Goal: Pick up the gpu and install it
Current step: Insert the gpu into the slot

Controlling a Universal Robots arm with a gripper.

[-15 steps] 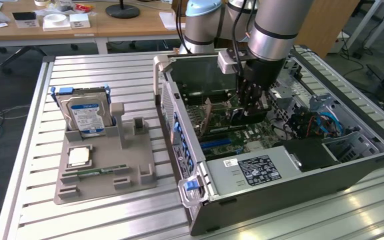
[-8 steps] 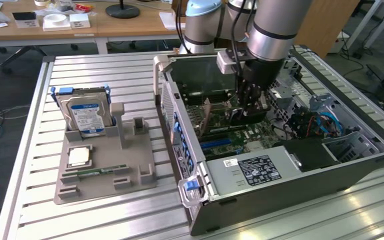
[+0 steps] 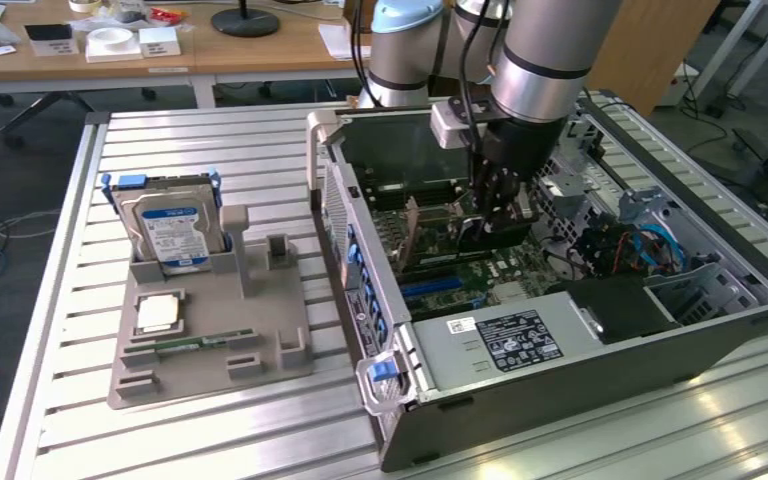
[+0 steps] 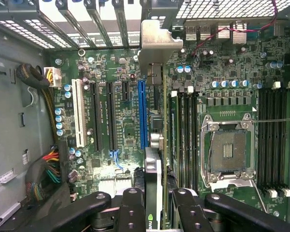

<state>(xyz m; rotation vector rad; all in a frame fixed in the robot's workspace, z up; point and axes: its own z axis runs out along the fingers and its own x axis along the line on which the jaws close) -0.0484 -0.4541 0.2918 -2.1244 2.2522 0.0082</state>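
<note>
Gripping gpu [image 4: 153, 166] edge-on with tool [image 4: 154, 205] closed on it, inside case [image 3: 704, 330], over motherboard [image 4: 111, 121] beside blue slot [image 4: 142, 113]. Green mark near fingers [image 4: 130, 208], perhaps a logo; unreadable. Blue-labelled drive [image 3: 171, 232] and white-labelled power supply [image 3: 511, 340]: print illegible.

gpu [image 4: 156, 48] bracket: dull silvery metal; table [image 3: 197, 140]: ribbed metal; holder [image 3: 211, 378]: matt grey plastic

Gripper [image 4: 154, 205] clamps gpu [image 4: 153, 169], card edge-on between fingers [image 4: 132, 205]. Silvery bracket [image 4: 157, 43] up by rear slot covers [image 4: 94, 24]. Card over motherboard [image 4: 121, 140], just beside blue slot [image 4: 142, 113], between it and RAM slots [image 4: 183, 130]. CPU socket [image 4: 229, 152] beyond those.
</note>
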